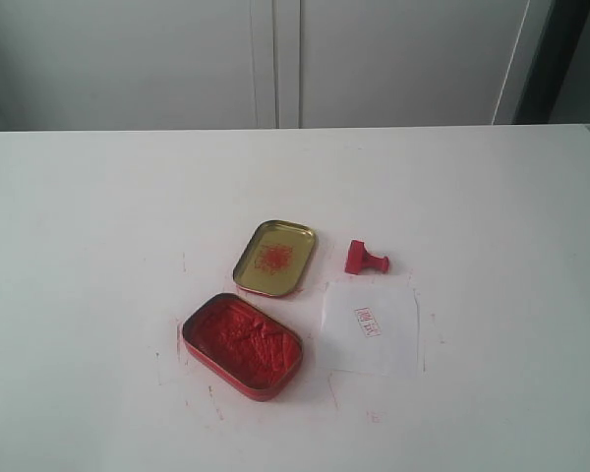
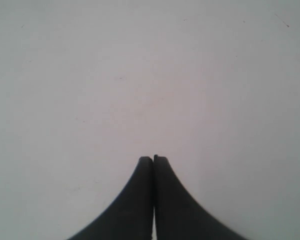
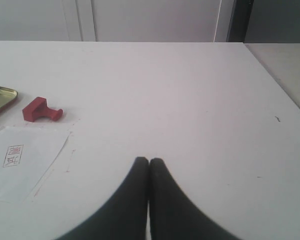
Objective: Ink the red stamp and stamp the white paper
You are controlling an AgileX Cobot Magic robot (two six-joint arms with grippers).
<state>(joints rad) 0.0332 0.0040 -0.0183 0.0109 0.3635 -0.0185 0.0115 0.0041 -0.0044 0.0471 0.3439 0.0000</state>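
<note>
Jaws of the left tool (image 2: 153, 159) meet, empty. Toward the near edge of the white bench (image 1: 98, 216): oblong red tin of ink paste (image 1: 242, 345), gold oblong lid (image 1: 274, 258) behind, thin white square paper (image 1: 371, 325) printed red, small red plastic stamp (image 1: 366, 259) on its side just beyond. Jaws of the right tool (image 3: 148, 161) meet too, empty.

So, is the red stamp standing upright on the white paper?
No, the red stamp lies tipped on its side on the bare table, beside the white paper, not on it.

Exterior high above table (image 1: 98, 197); wrist views low, right with same red stamp (image 3: 41, 110).
</note>
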